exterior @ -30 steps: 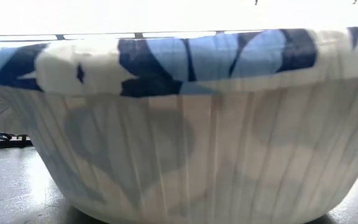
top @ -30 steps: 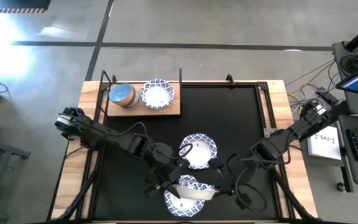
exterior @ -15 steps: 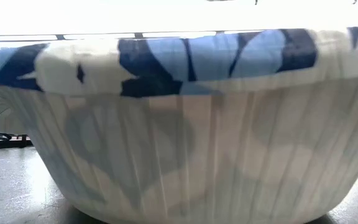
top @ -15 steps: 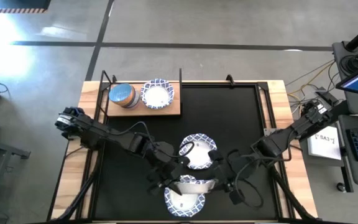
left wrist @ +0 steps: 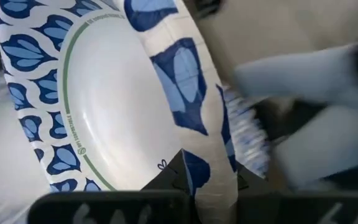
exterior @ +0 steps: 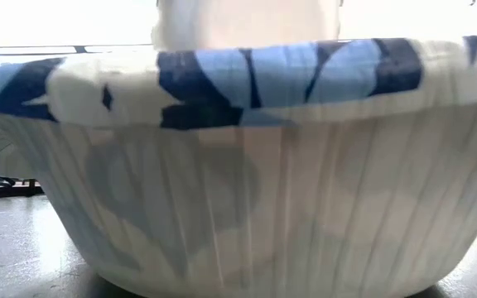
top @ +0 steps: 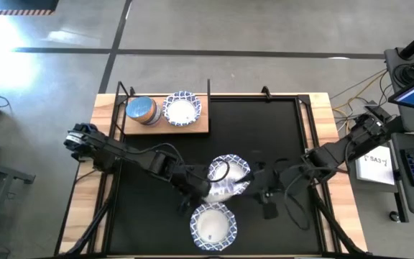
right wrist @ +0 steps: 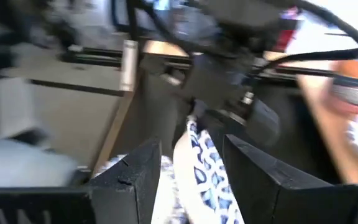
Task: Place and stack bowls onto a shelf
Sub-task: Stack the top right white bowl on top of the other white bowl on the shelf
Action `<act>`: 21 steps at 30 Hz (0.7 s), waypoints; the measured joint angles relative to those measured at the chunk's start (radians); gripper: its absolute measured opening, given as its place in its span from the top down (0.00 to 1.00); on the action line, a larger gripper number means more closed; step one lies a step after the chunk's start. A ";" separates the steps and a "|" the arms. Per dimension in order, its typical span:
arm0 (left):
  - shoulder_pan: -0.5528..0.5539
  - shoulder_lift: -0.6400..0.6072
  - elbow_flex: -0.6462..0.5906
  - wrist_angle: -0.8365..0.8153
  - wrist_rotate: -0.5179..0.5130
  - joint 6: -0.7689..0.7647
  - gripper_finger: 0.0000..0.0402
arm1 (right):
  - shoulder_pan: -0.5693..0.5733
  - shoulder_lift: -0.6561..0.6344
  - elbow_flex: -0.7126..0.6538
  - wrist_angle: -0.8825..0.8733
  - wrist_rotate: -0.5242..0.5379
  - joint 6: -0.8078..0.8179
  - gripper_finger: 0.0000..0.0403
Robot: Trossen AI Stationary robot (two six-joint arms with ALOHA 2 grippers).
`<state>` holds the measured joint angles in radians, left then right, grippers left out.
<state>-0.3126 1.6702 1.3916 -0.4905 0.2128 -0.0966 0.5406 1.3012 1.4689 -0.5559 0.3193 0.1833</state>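
1. Left gripper (top: 204, 188) is clamped on the rim of a white blue-rimmed bowl (top: 223, 188), held tilted above the black mat (top: 279, 129). The left wrist view shows the rim (left wrist: 194, 124) edge-on between its fingers.
2. Right gripper (top: 263, 193) sits just beside that bowl's far rim. In the right wrist view its fingers (right wrist: 132, 174) stand spread with the rim between them, not visibly pressing.
3. A second patterned bowl (top: 228, 170) lies under and behind the held one. A third (top: 213, 224) rests on the mat nearer than both grippers.
4. The shelf (top: 165, 124) is well away, ahead and to the left gripper's left. It carries a bowl stack with a blue top (top: 141, 110) and a white patterned bowl (top: 182, 108).
5. Risk: a one-sided pinch on a thin rim could let the bowl swing or slip. The close arms could knock it or tangle cables.
6. Half a second ago the held bowl hung over the near bowl; it has since risen and moved back, leaving the near bowl uncovered.
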 joint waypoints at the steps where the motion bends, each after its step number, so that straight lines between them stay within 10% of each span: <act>1: 0.003 0.000 0.010 -0.049 -0.050 -0.002 1.00 | 0.000 -0.001 0.000 -0.017 0.036 0.001 0.60; 13: 0.057 -0.003 0.120 -0.562 -0.661 -0.093 1.00 | -0.005 -0.002 -0.001 -0.223 0.103 0.106 0.64; 21: 0.227 -0.003 0.117 -0.612 -0.754 -0.105 1.00 | -0.005 -0.002 -0.001 -0.225 0.102 0.108 0.67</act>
<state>-0.0855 1.6669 1.5086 -1.1027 -0.5411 -0.2020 0.5358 1.2995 1.4677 -0.7813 0.4217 0.2912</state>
